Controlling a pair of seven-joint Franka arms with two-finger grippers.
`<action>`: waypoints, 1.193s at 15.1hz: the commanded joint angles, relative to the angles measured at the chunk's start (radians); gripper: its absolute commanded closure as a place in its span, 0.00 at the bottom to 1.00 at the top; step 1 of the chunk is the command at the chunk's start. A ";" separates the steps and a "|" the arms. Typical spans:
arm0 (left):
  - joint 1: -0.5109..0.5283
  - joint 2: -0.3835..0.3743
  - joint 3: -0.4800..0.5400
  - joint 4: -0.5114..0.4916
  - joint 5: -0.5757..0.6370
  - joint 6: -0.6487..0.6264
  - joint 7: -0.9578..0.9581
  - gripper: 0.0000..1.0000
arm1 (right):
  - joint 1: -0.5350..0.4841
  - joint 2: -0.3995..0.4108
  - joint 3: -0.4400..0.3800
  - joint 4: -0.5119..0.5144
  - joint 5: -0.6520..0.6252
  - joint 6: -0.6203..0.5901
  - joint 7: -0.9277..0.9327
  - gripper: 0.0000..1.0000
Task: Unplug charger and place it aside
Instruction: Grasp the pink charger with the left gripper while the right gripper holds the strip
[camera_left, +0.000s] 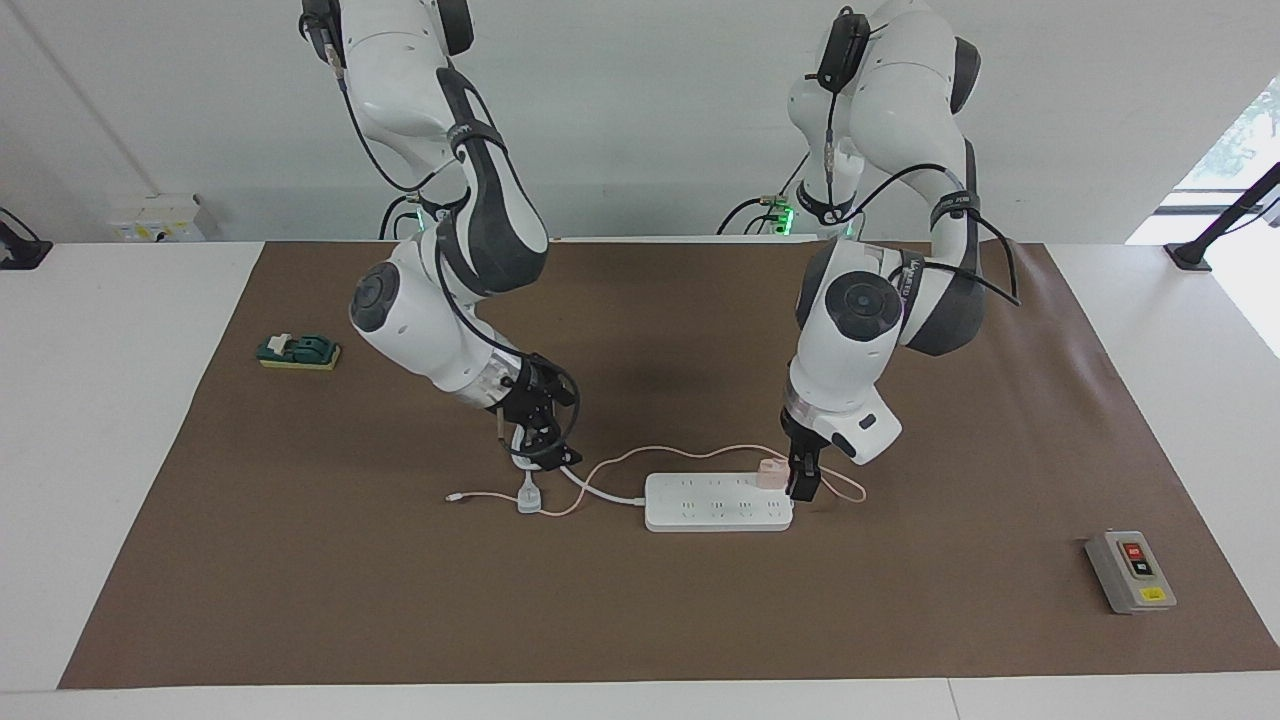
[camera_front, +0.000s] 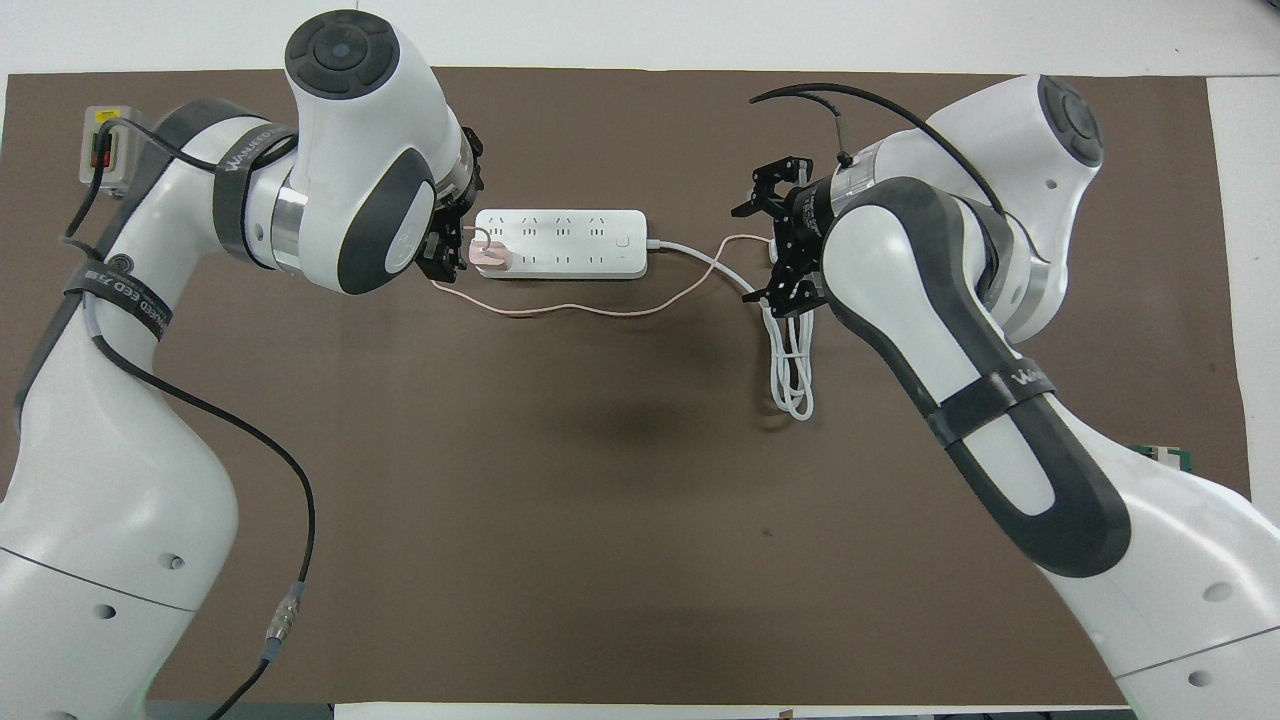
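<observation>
The pale pink charger (camera_left: 770, 472) is plugged into the long white power strip (camera_left: 718, 502) at its left-arm end. It also shows in the overhead view (camera_front: 490, 255) on the strip (camera_front: 560, 243). Its thin pink cable (camera_left: 640, 455) trails across the mat toward the right arm's end. My left gripper (camera_left: 803, 482) is low, right beside the charger on the side toward the left arm's end of the table; it also shows in the overhead view (camera_front: 445, 248). My right gripper (camera_left: 540, 452) hangs low over the strip's coiled white cord (camera_front: 790, 370) and pale grey plug (camera_left: 529, 497).
A brown mat (camera_left: 640, 620) covers the table. A grey switch box with red buttons (camera_left: 1130, 570) lies toward the left arm's end. A green object on a yellow pad (camera_left: 298, 351) lies toward the right arm's end, nearer to the robots.
</observation>
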 joint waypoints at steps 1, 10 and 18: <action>-0.020 0.023 0.013 0.009 0.061 0.024 -0.085 0.00 | 0.031 0.075 0.000 0.058 0.049 0.035 0.053 0.00; -0.030 -0.011 0.012 -0.145 0.059 0.170 -0.164 0.00 | 0.095 0.273 0.000 0.214 0.093 0.090 0.099 0.00; -0.024 -0.125 0.010 -0.353 0.059 0.311 -0.164 0.00 | 0.100 0.401 -0.001 0.404 0.068 0.104 0.188 0.00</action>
